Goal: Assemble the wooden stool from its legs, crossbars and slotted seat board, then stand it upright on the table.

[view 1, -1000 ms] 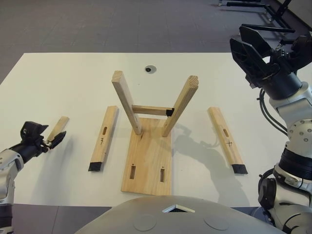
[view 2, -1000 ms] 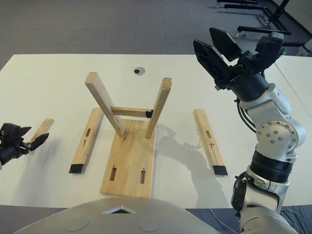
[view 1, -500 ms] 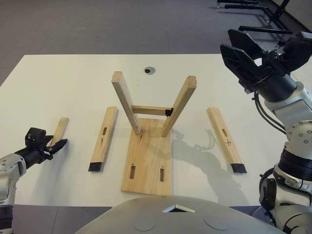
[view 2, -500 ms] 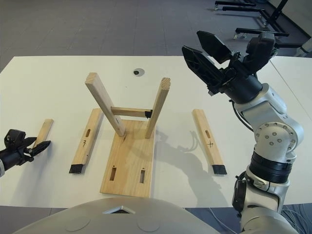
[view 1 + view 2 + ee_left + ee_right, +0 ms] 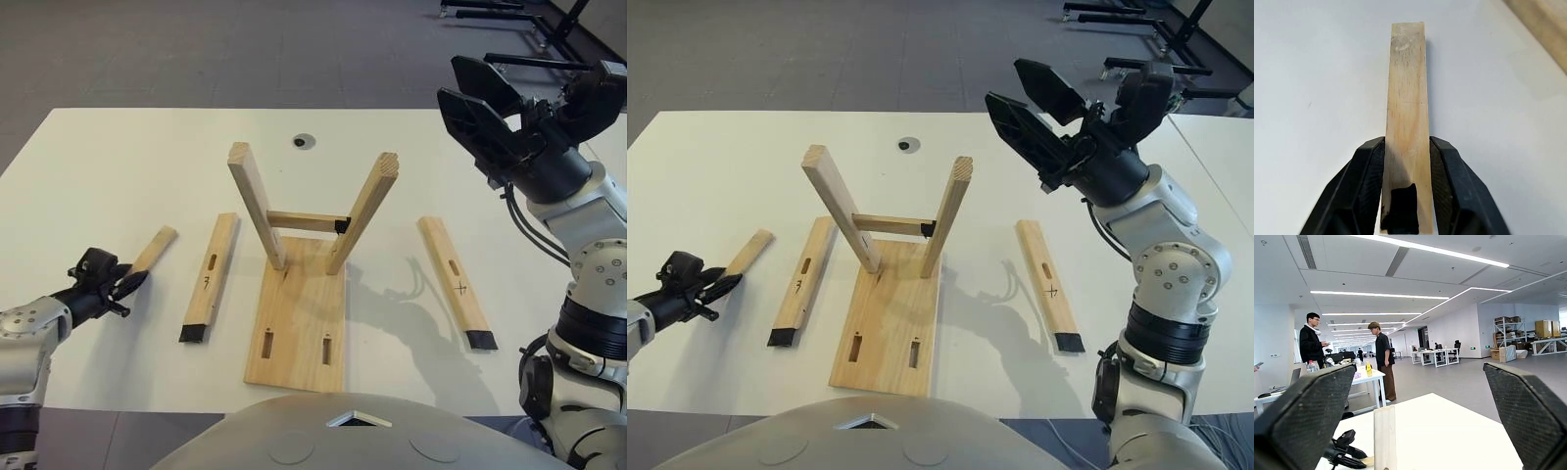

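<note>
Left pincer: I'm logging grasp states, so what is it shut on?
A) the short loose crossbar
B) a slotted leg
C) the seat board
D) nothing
A: in the left wrist view, the left pincer has a finger pressed against each side of the short crossbar, near its black-marked end.

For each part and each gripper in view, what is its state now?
left gripper: shut on the short crossbar, at its black-marked end.
right gripper: open, empty, raised over the table.
seat board: lying flat; two near slots empty.
left standing leg: slotted into the board, tilted outward.
right standing leg: likewise, joined to it by the fitted crossbar.
left loose leg: lying flat, unattached.
right loose leg: lying flat, unattached.
</note>
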`<move>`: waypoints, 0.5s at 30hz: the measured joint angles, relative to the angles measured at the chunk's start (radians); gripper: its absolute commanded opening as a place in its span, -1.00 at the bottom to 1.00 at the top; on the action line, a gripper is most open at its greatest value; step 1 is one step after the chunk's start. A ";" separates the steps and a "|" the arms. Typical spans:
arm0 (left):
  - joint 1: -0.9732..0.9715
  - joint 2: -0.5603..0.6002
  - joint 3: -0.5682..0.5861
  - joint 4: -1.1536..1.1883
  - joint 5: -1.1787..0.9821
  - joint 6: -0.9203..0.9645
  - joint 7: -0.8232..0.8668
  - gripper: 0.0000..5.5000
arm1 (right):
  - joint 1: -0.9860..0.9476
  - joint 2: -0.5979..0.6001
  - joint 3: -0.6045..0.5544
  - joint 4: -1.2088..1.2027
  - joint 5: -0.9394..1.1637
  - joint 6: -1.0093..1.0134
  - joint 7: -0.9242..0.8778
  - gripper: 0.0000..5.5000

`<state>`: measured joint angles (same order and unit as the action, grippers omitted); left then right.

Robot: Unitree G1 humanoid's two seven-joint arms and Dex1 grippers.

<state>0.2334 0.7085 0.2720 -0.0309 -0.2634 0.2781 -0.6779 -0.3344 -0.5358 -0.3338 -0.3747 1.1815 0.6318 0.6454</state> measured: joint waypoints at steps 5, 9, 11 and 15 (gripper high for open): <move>-0.391 -0.045 0.002 -0.189 -0.006 -0.197 0.097 -0.53 | -0.119 0.034 -0.011 0.040 0.093 0.017 -0.152 0.74; -0.651 -0.073 -0.144 -0.257 0.083 -0.267 0.117 -0.53 | -0.239 0.144 0.072 0.059 0.126 0.025 -0.303 0.74; -0.717 -0.119 -0.245 -0.271 0.136 -0.302 0.113 -0.53 | -0.280 0.226 0.140 0.052 0.121 0.021 -0.353 0.74; -0.752 -0.207 -0.356 -0.272 0.186 -0.326 0.117 -0.53 | -0.310 0.332 0.234 0.046 0.042 -0.001 -0.392 0.74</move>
<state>-0.5184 0.5020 -0.0838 -0.3031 -0.0770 -0.0480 -0.5607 -0.6445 -0.2041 -0.0994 -0.3282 1.2240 0.6304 0.2537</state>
